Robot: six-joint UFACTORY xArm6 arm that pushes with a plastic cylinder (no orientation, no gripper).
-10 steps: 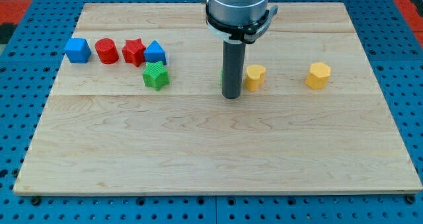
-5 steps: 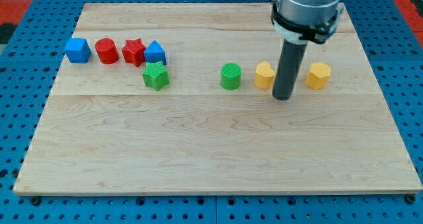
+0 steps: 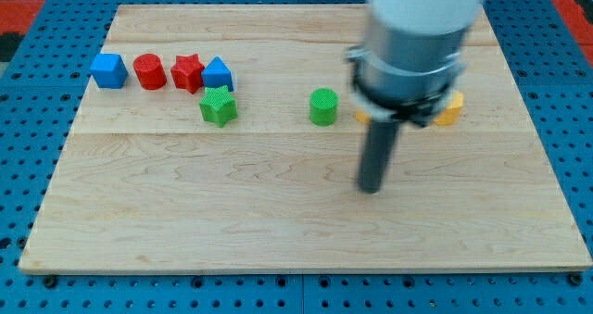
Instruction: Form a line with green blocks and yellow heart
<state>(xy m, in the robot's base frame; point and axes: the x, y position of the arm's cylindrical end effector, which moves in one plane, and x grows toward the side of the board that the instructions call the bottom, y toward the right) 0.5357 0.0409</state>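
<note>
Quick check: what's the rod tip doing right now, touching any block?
My tip: touching nothing, on bare board below the green cylinder and the largely hidden yellow blocks. No gripper on this arm.

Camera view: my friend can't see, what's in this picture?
My tip rests on a wooden board, below a green cylinder block and two partly hidden yellow blocks. At the view's left sit a green star block, two blue blocks and two red blocks.
</note>
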